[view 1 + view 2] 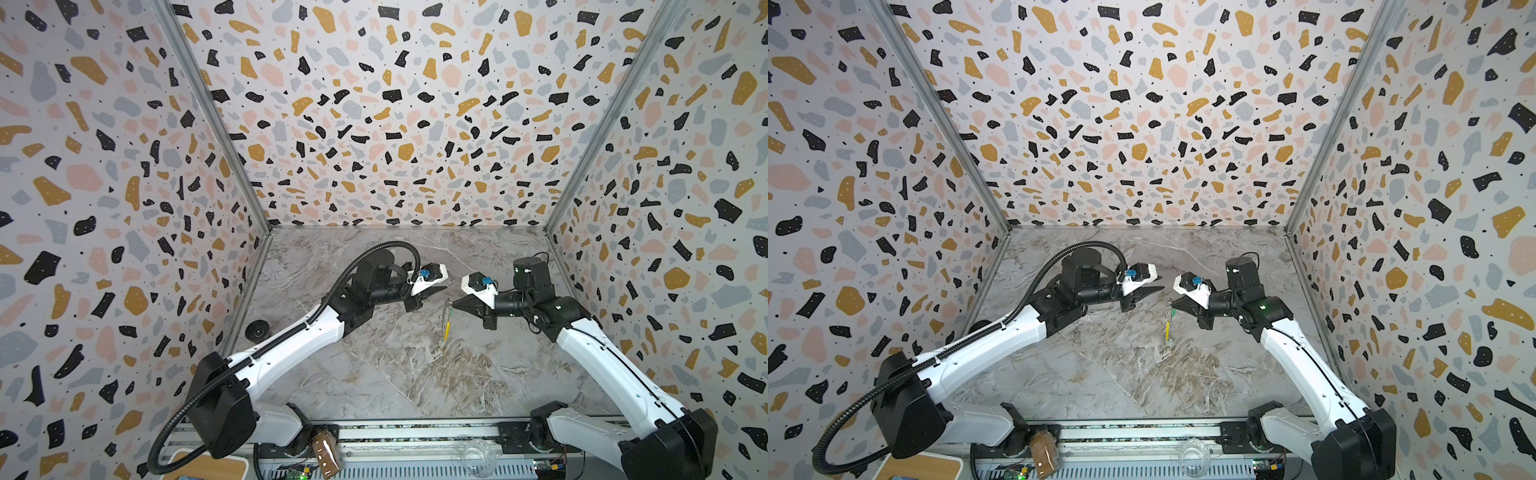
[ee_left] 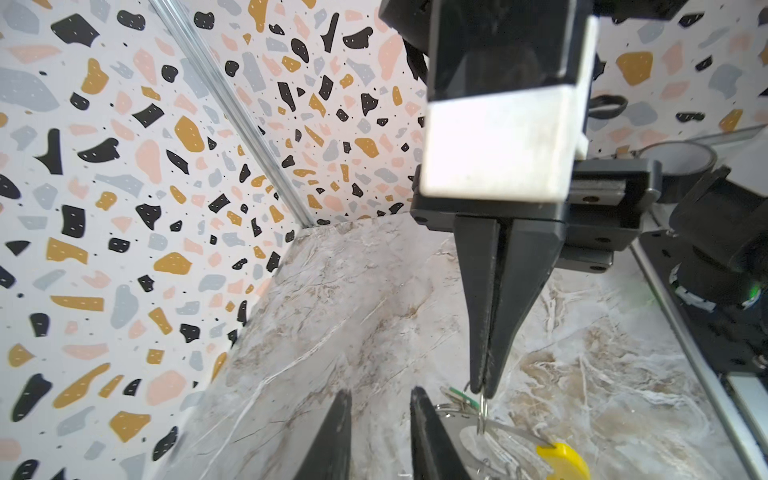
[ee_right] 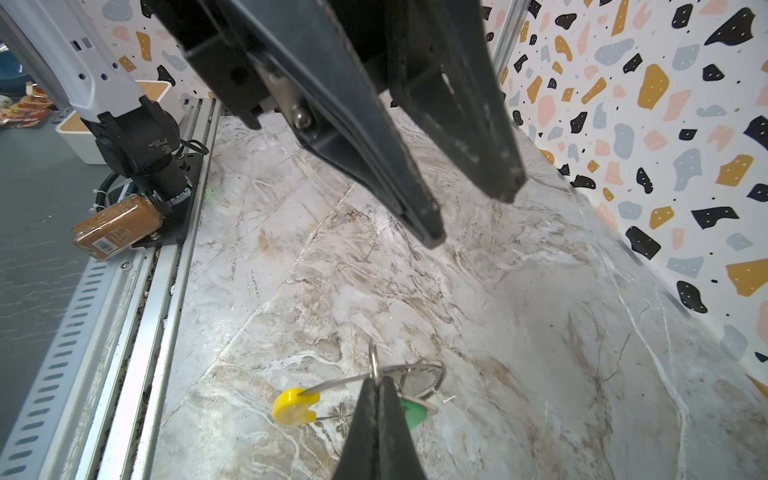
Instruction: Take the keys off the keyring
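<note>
**Grey wire in a pinch: the keyring (image 3: 441, 374) hangs from the right gripper (image 3: 376, 384)**

The right gripper's jaws are pressed together on the hoop's thin wire, at the spot where a small split ring rides it. In both top views the keyring hangs edge-on below the tips, over the middle of the marble tabletop (image 1: 374, 374). Whether its low edge touches the marble cannot be told. The yellow sleeve (image 3: 293, 406) sits on the arc away from the grip. The keys (image 3: 405, 405) bunch just beside the right fingertips. The green tag (image 3: 413, 415) is the plainest part of them, and the paler tag shows only as a sliver behind it. The left gripper (image 2: 380, 390) hovers close by, near the hoop's top, its jaws apart and nothing between them.

The hoop looks light and springy. Smooth wire held at one point will likely swivel or slip if tugged sideways. The keys are tiny and loose, so they should swing and slide along the wire at a touch. The tags look like the best hold, being flat, broad plastic with more purchase than a sliver of metal. The left gripper would probably do best to close across the green tag's flat faces and draw it along the wire. Where the hoop opens is not visible. A hard pull risks twisting the ring out of the pinch.
</note>
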